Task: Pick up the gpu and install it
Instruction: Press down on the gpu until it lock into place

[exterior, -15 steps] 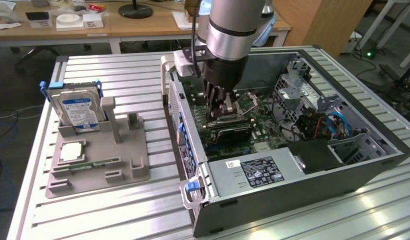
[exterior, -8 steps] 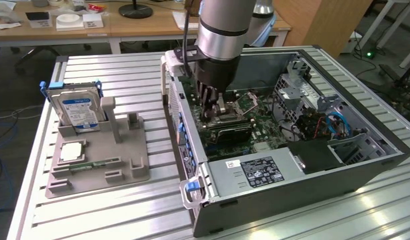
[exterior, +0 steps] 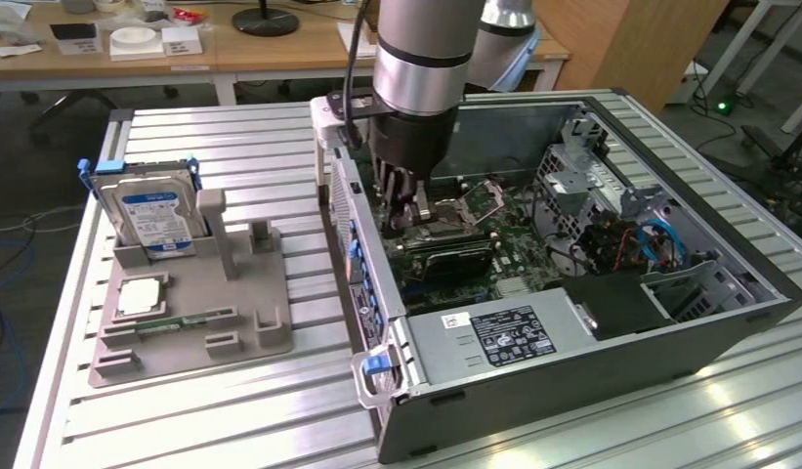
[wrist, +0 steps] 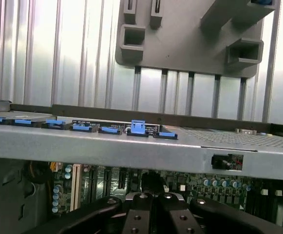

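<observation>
I see the computer case on the bench at the exterior view's right, the parts holder to its left, and my hand inside the case over the motherboard.

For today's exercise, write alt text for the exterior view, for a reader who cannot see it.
A robot arm's shut gripper reaches into an open computer case above the motherboard. At the exterior view's left, a grey holder carries a hard drive.

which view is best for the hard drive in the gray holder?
Exterior view: the hard drive stands upright in the gray holder, blue-white label facing the camera. The wrist view has part of the holder beyond the case wall, and I can't make out the drive there.
</observation>
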{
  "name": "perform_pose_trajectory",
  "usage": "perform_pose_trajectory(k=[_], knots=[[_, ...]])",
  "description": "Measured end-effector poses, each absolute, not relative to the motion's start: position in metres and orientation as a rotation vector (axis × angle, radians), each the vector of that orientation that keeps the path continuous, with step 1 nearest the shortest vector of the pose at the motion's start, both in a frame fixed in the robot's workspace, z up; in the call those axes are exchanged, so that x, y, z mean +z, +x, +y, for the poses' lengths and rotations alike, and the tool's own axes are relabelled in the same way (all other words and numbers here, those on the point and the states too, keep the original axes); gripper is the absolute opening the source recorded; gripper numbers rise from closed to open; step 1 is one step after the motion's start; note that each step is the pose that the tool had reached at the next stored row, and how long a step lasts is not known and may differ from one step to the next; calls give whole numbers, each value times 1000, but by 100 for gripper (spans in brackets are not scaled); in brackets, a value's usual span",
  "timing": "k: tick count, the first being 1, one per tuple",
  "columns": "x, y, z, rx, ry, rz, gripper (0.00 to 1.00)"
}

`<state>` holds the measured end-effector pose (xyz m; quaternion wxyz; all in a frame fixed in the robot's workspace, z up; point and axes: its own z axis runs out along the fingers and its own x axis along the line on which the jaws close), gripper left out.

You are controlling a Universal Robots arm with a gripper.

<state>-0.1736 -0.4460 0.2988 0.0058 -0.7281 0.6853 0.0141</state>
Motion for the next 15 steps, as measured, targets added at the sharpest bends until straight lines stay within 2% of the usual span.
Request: perform_pose_trajectory(k=[15], knots=[[299, -184, -440, 25, -2289, 2154, 10]])
